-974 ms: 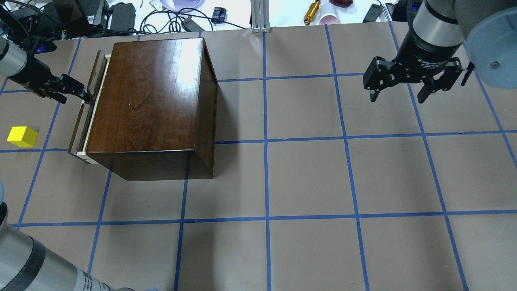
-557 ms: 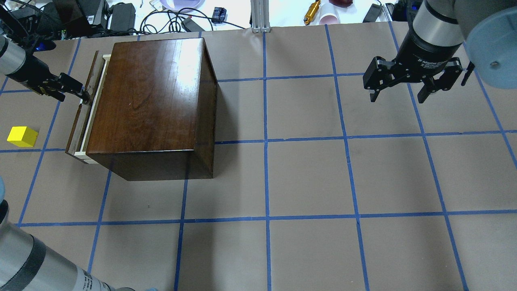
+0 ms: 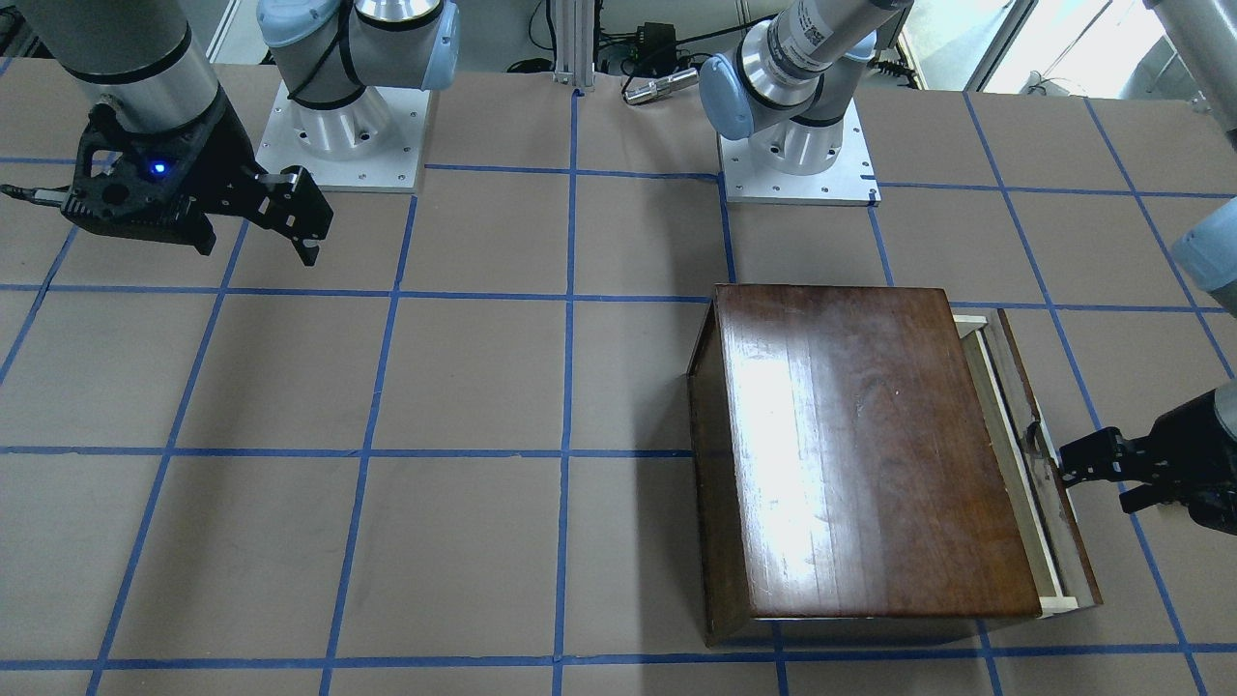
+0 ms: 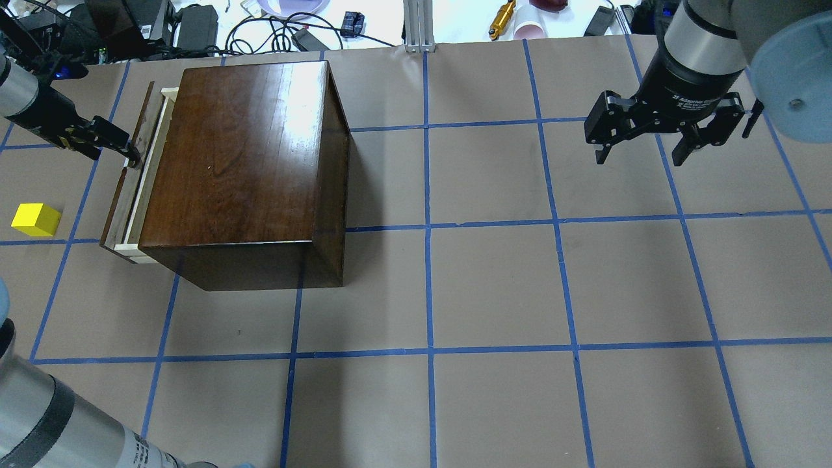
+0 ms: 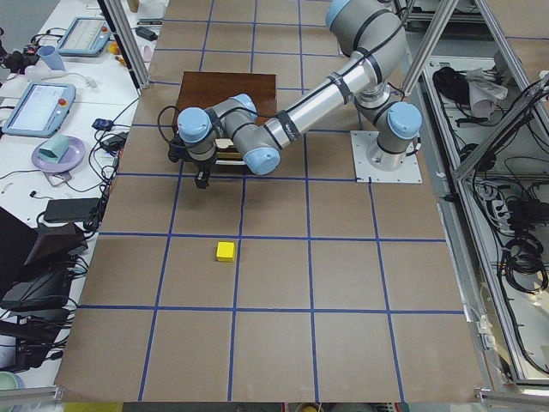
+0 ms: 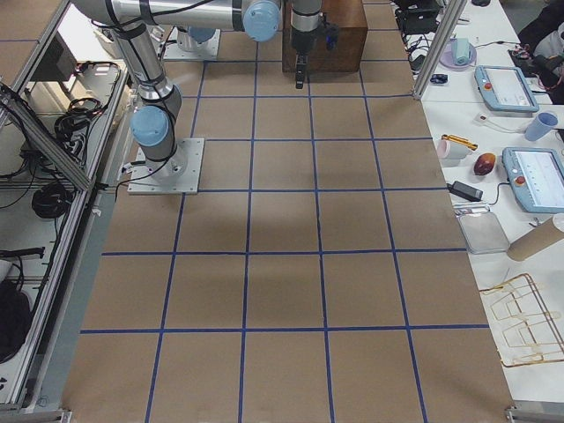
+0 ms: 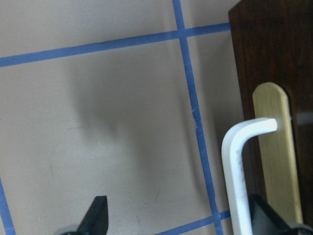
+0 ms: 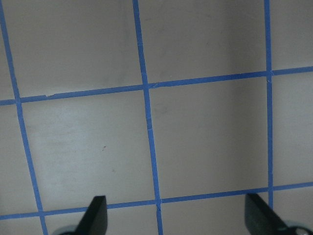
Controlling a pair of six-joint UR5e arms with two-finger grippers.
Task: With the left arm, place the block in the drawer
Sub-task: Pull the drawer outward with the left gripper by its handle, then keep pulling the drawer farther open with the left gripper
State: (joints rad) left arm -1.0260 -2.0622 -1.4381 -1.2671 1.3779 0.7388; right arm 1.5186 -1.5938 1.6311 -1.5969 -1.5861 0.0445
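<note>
The yellow block (image 4: 36, 219) lies on the table left of the dark-brown box (image 4: 240, 156); it also shows in the exterior left view (image 5: 226, 251). The drawer (image 4: 130, 188) sticks out a little from the box's left side, showing a strip of pale wood (image 3: 1005, 454). My left gripper (image 4: 129, 155) is at the drawer's dark front (image 3: 1049, 483). In the left wrist view its fingers (image 7: 98, 213) stand wide apart, with the drawer's white bent handle (image 7: 234, 166) just inside the right finger. My right gripper (image 4: 640, 158) is open and empty, above the table at the far right.
Cables, a power brick (image 4: 195, 26) and small items lie beyond the table's far edge. The box stands in the far left part of the taped grid. The left arm's base link (image 4: 58, 422) fills the near left corner.
The drawer has slid further out to the left. My left gripper has moved left with it, at the handle. The right arm and the block have not moved.
</note>
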